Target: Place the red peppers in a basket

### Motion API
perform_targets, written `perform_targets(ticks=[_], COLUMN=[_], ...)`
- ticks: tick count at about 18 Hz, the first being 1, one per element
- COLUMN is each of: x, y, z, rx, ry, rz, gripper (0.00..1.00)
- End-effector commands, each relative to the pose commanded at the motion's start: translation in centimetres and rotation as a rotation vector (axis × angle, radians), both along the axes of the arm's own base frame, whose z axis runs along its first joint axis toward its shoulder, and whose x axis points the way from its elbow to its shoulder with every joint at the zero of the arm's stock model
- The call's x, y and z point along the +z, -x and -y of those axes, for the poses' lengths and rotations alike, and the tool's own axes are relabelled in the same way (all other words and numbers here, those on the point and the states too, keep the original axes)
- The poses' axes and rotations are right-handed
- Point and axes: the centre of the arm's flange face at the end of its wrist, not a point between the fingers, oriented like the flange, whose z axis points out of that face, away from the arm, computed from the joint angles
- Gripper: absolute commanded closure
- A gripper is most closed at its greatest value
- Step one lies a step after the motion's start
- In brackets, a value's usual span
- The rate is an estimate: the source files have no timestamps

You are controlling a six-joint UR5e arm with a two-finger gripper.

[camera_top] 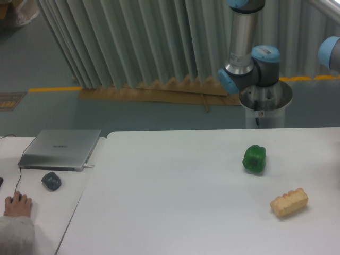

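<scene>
No red peppers show anywhere in the camera view, and no basket shows either. The gripper is out of view; only the arm's base column (pixel 265 104) and a blue-capped joint (pixel 249 71) stand behind the table's far edge, with another joint (pixel 330 53) cut off at the right border. On the white table (pixel 175 212) lie a green bell pepper (pixel 254 158) at right of centre and a tan ridged bread-like block (pixel 289 202) nearer the front right.
A second table at left carries a closed silver laptop (pixel 61 149), a dark mouse (pixel 51 181) and a person's hand (pixel 17 206) at the lower left corner. A folded grey curtain (pixel 133 42) hangs behind.
</scene>
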Motion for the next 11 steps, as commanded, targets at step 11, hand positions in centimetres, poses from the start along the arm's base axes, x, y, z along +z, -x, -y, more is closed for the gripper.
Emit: perform_targets(ticks=[11], x=[-1.9], y=[0.4], z=[0.5], rx=[0.009], ry=[-0.017], rz=[-0.038], gripper=[0.0])
